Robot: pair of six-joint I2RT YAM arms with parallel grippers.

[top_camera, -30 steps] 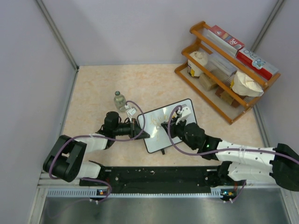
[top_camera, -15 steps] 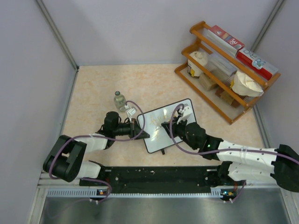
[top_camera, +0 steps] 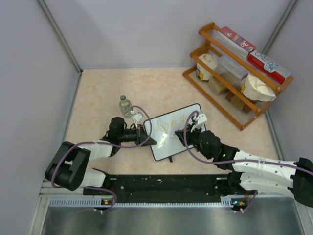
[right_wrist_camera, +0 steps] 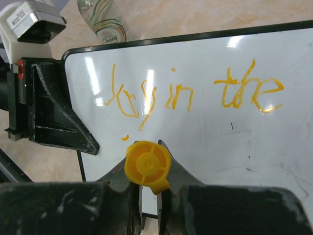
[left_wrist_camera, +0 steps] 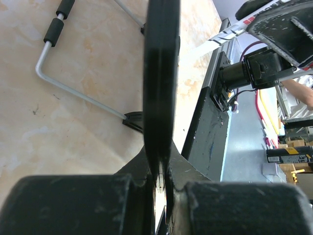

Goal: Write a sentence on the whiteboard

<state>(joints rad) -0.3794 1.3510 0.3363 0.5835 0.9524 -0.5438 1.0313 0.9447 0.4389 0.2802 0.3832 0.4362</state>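
Right fingers [right_wrist_camera: 150, 196], shut on the yellow marker [right_wrist_camera: 148, 165], draw back — the sentence [right_wrist_camera: 190, 93] just beyond them, unfinished — left fingers [left_wrist_camera: 161, 192] clamping the whiteboard [right_wrist_camera: 254, 147].

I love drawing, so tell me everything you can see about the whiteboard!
The whiteboard is a small, glossy white rectangle with a thin black frame and rounded corners. A wire stand props it on the table. The left gripper pinches its side edge. Orange handwriting on it reads "Joy in the".

The glossy white, black-framed whiteboard [right_wrist_camera: 234, 142] bears an orange sentence [right_wrist_camera: 185, 98], the marker [right_wrist_camera: 148, 164] is yellow, and the counter [top_camera: 107, 93] is mottled beige.
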